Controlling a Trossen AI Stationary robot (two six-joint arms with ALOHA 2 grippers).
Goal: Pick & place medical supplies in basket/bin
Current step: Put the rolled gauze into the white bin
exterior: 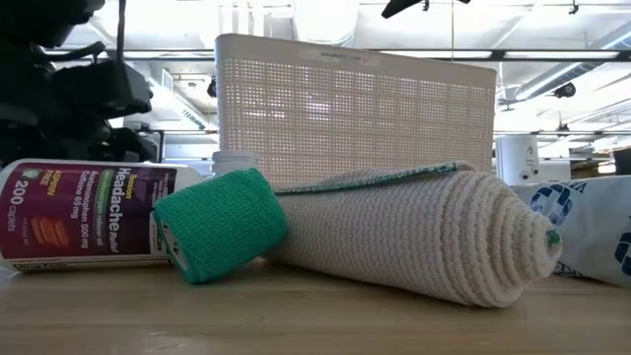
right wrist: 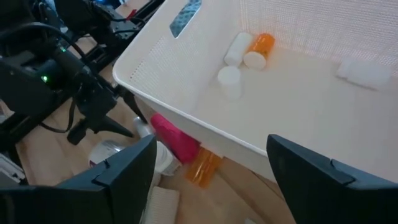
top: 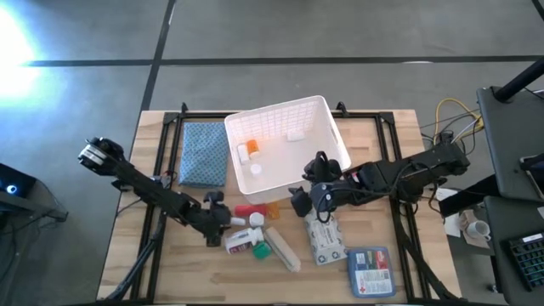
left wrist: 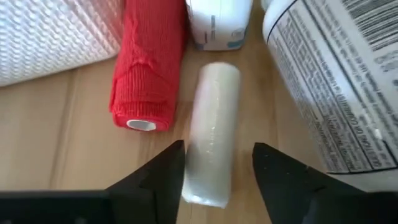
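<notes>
The white lattice basket (top: 327, 119) stands at the table's far middle and holds an orange vial (right wrist: 261, 45) and white pieces. On the wood in front of it lie a red roll (top: 249, 210), an orange vial (top: 274, 208), a labelled white bottle (top: 240, 243), a green roll (top: 262, 252), a cream rolled bandage (top: 282, 247), a grey packet (top: 325, 240) and a red-white-blue box (top: 370, 270). My left gripper (left wrist: 217, 155) is open, low over the table, with one finger on either side of a small pale roll (left wrist: 214, 118). My right gripper (right wrist: 211, 146) is open and holds nothing, above the basket's near rim.
A blue-grey folded cloth (top: 204, 153) lies left of the basket. Around the pale roll, the red roll (left wrist: 146, 68) and the big labelled bottle (left wrist: 336, 81) lie close on either side, with a small white bottle (left wrist: 217, 22) beyond it. Cables and equipment sit off the table's right edge.
</notes>
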